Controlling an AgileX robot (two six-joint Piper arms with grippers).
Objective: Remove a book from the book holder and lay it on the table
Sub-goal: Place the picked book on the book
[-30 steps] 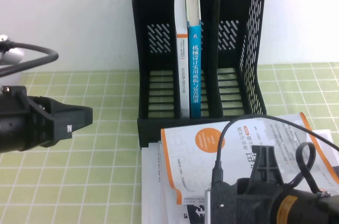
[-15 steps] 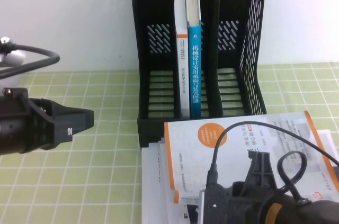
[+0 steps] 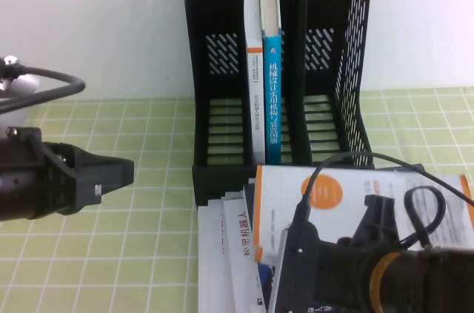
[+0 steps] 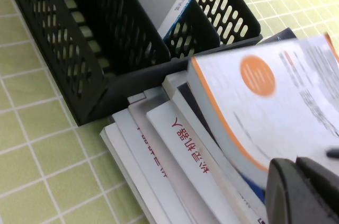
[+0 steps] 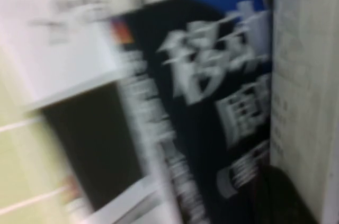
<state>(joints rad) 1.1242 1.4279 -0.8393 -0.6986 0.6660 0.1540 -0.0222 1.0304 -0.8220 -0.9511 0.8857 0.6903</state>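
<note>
The black book holder point(image 3: 222, 69) stands at the back centre with a white book point(image 3: 253, 91) and a blue book point(image 3: 272, 98) upright in its middle compartment. My right gripper point(image 3: 378, 217) is at the front right, shut on a white and orange book point(image 3: 348, 180) held just above a fanned stack of books point(image 3: 229, 231) in front of the holder. The right wrist view shows that book's page edge point(image 5: 302, 75) beside a dark blue cover point(image 5: 212, 102). My left gripper point(image 3: 126, 172) is shut and empty at the left, apart from the books; its wrist view looks across at the stack point(image 4: 159, 144).
The table has a green checked cloth point(image 3: 148, 254), bare to the left of the holder and the stack. A white wall is behind. A black cable point(image 3: 44, 80) loops over my left arm. The holder's left and right compartments point(image 3: 329, 106) hold nothing.
The white and orange book has swung round and shifted right with my right gripper, uncovering more of the stack beneath. My left gripper has hardly moved.
</note>
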